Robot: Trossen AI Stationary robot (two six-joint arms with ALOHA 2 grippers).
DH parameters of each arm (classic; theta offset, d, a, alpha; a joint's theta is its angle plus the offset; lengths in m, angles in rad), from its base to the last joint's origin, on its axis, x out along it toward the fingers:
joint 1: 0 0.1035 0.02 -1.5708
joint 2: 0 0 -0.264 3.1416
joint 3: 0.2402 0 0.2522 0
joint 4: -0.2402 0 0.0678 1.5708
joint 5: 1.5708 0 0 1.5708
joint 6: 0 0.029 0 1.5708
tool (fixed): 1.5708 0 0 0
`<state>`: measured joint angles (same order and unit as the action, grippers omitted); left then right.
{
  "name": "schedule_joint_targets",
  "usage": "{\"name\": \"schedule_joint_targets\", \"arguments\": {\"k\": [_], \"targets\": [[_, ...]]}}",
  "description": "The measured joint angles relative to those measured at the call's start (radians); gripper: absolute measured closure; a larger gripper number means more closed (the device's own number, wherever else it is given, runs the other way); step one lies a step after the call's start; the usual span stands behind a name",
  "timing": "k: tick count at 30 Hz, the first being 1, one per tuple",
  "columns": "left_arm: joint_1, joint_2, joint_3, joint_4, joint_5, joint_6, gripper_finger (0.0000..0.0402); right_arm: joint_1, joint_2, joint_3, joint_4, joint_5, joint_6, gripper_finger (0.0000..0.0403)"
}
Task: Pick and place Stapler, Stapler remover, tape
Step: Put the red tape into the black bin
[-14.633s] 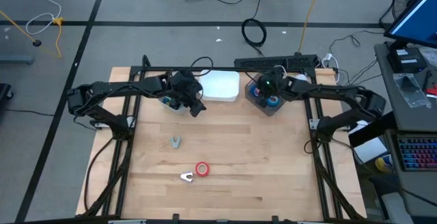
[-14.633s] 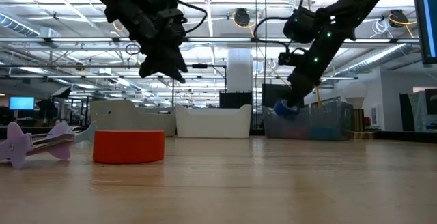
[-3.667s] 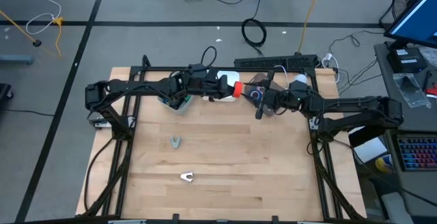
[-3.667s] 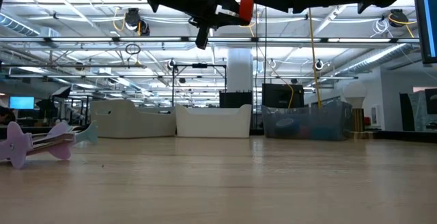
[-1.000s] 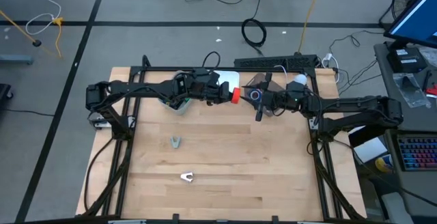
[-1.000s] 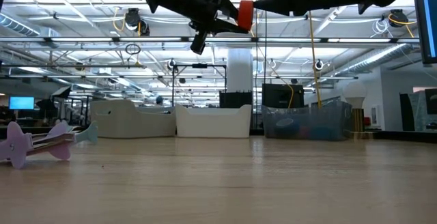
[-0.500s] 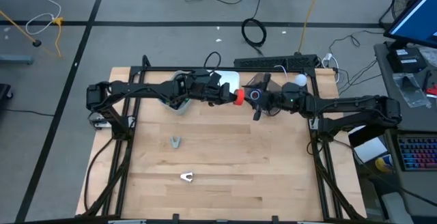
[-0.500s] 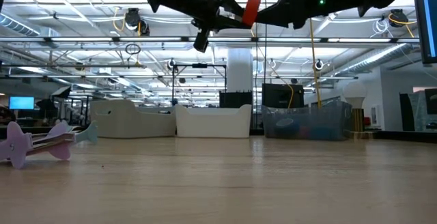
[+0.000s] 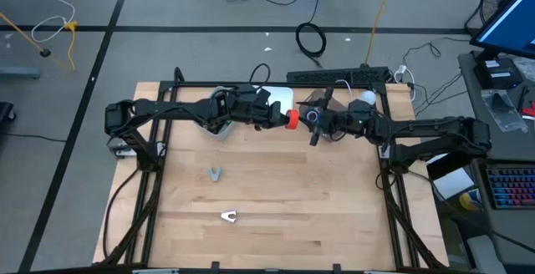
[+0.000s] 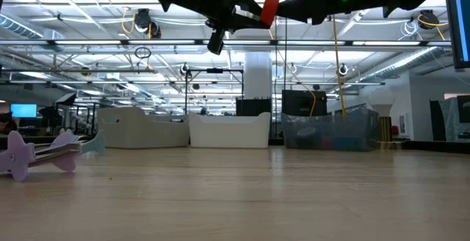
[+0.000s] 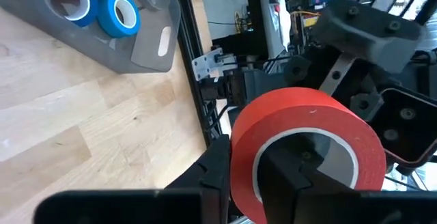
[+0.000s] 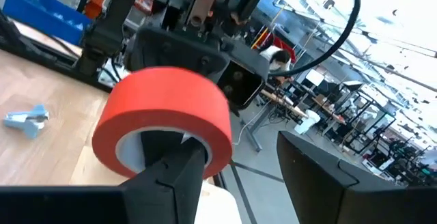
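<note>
A red tape roll (image 9: 292,119) hangs high above the table's far middle, with my left gripper (image 9: 282,117) shut on it. My right gripper (image 9: 306,117) faces it from the right, open. One of its fingers (image 12: 174,173) reaches to the roll's white centre (image 12: 133,145); the other stands clear beside the roll. Two blue tape rolls (image 11: 102,12) lie in a grey bin (image 11: 147,43). Two stapler removers (image 9: 216,174) (image 9: 228,216) lie on the table. No stapler shows. My left gripper has the roll's wall between its fingers, one finger (image 11: 300,176) inside the white core (image 11: 273,145) and one on the red outer face (image 11: 240,157). The fingers come level from the table's left. The roll is lifted clear and tilted. My right gripper: whether its finger touches the roll's core I cannot tell.
A white bin (image 9: 272,98) stands at the far edge behind the grippers. A pale bin (image 9: 213,125) lies under my left arm, and the grey bin (image 9: 328,128) lies under my right arm. A lilac stapler remover (image 10: 29,153) shows at the low view's left.
My left gripper has carried the red roll a little toward the table's right and the roll has tipped from upright to tilted. My right gripper has moved toward the table's left, up to the roll.
</note>
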<state>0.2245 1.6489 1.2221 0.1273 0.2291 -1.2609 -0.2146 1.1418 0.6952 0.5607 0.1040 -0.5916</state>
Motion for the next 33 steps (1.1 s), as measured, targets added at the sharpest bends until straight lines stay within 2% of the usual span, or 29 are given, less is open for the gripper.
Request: {"name": "schedule_joint_targets", "arguments": {"k": [3, 11, 18, 25, 28, 33], "targets": [[0.0, -0.001, 0.001, -0.003, 0.001, -0.005, 0.0336, 0.0, -0.002, 0.0, 0.012, -0.029, 0.003, 0.0224], [0.0, -0.001, 0.001, 0.003, -0.003, -0.005, 0.0357, 0.0, 0.005, 0.0, 0.026, -0.105, 0.089, 0.023], [-0.003, -0.001, 0.001, 0.009, -0.008, -0.025, 0.0337, 0.0, 0.006, 0.0, 0.041, -0.135, 0.114, 0.0289], [-0.005, -0.002, 0.001, 0.01, -0.009, -0.035, 0.0347, 0.0, 0.006, 0.0, 0.051, -0.131, 0.134, 0.036], [-0.005, -0.002, 0.001, 0.009, -0.009, -0.035, 0.0346, 0.0, 0.006, 0.0, 0.053, -0.13, 0.15, 0.037], [-0.005, -0.001, 0.001, 0.01, -0.01, 0.013, 0.032, 0.0, 0.003, 0.0, 0.052, -0.125, 0.189, 0.0369]]}}
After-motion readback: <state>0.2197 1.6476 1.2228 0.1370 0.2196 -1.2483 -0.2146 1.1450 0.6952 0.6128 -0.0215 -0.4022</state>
